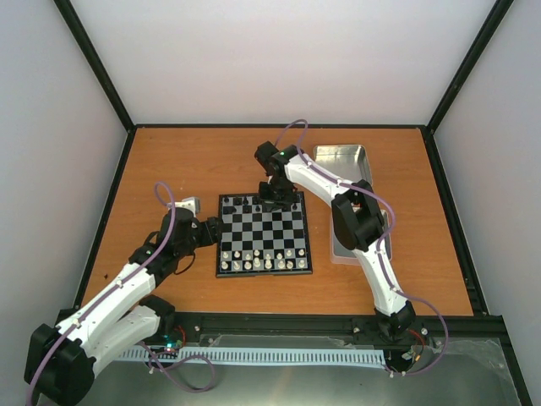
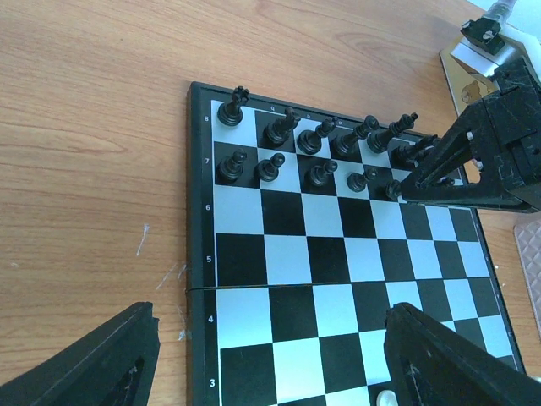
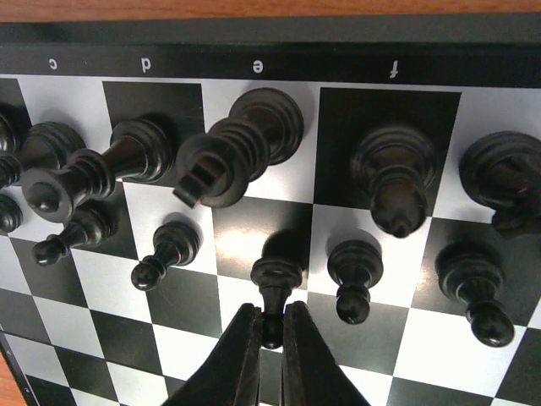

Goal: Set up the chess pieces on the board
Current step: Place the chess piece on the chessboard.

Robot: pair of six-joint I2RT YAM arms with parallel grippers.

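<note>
The board lies flat in the middle of the desk. The black chess pieces stand in the two rows on the side of the board facing the desk's far edge. The white pieces fill the two rows on the side facing the near edge, and the squares between are bare.

The right end effector reaches over the far side of the board. Its fingers are closed on the head of a black pawn in the second row from that side, below the letter e on the border.

The left end effector hangs over the part of the board facing the desk's left edge, its fingers spread apart and holding nothing.

A silver tin sits near the desk's far right corner.
</note>
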